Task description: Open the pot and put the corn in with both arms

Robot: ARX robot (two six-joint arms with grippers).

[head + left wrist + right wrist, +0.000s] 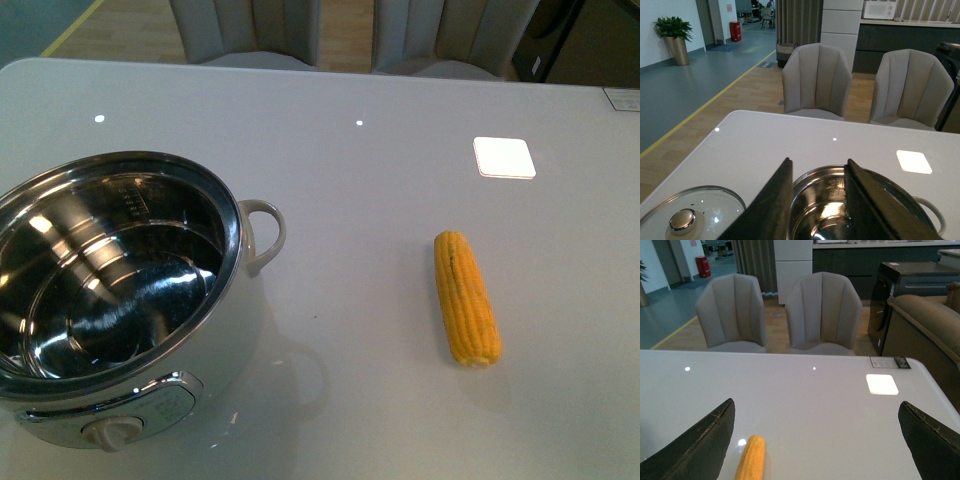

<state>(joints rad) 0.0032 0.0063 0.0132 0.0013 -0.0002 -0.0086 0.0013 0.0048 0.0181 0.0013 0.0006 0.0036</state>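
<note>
The white pot [240, 300] stands open at the left of the table in the front view, its shiny steel inside empty, with its loop handle [262, 236] on the right and its dial knob [110, 433] in front. The yellow corn [466, 297] lies on the table right of the pot. Neither arm shows in the front view. In the left wrist view my open left gripper [818, 167] is above the pot [827, 200]; the glass lid [690, 212] with its knob lies on the table beside it. In the right wrist view my right gripper [817, 412] is open wide above the table, with the corn [752, 460] lying well below it.
Two grey chairs [245, 35] stand behind the table's far edge. A bright square light patch [503, 157] lies on the white table [360, 180] at the right rear. A small label [622, 98] sits at the far right corner.
</note>
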